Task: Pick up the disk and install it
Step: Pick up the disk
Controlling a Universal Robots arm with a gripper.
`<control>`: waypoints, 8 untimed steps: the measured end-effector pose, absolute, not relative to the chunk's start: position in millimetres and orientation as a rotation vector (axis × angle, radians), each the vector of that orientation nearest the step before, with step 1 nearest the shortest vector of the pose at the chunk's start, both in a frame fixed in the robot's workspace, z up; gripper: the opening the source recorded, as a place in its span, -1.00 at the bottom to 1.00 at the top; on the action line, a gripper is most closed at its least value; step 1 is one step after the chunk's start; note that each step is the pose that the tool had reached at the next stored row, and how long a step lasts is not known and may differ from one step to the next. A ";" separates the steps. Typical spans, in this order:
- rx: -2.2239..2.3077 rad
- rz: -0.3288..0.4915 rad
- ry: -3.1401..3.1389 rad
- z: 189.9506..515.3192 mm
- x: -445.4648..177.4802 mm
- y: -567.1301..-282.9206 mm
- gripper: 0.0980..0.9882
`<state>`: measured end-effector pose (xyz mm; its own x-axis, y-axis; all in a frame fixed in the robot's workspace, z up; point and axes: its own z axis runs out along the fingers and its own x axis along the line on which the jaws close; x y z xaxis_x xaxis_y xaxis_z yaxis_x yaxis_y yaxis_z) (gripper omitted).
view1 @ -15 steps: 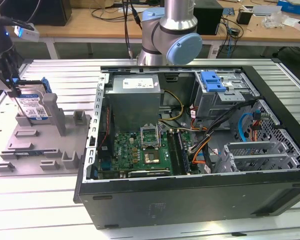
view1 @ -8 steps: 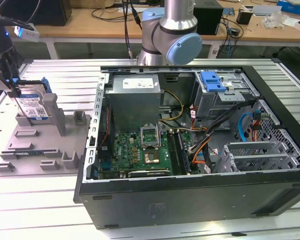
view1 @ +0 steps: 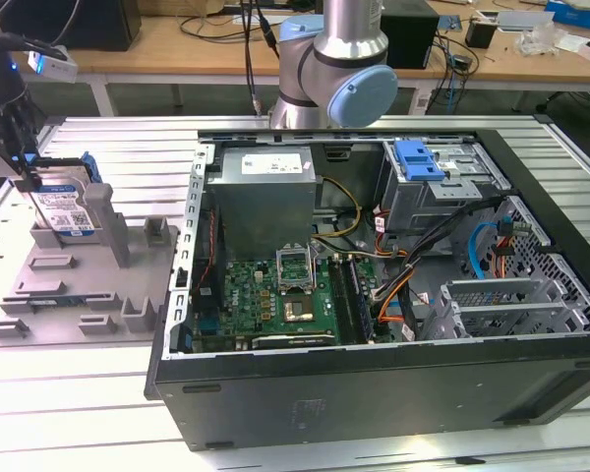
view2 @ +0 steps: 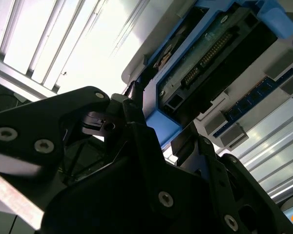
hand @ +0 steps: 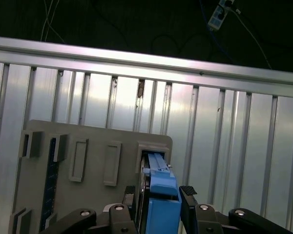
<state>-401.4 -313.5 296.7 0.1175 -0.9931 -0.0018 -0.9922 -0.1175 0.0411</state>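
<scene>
My gripper (hand: 158, 194) straddles the disk (hand: 162, 178), upright in the grey holder (view1: 69, 295) at the exterior view's left, beside the computer case (view1: 374, 393)

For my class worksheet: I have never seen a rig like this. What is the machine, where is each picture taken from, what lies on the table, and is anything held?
The machine is a robot arm; its grasping part is the end effector. The exterior view looks at the whole slatted metal table from off the arm. Both wrist views come from cameras riding on the arm. On the table lie an open computer case and, at the exterior view's left, a grey holder tray. The disk, in its blue frame, stands on edge in that tray. The end effector straddles the disk; whether it grips it cannot be told.
</scene>
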 end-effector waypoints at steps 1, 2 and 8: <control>2.326 -0.044 -2.067 296.5 -401.4 -313.5 -0.14; 2.326 -0.043 -2.067 296.1 -401.4 -313.4 -0.14; 2.324 -0.028 -2.065 295.7 -401.5 -312.3 -0.14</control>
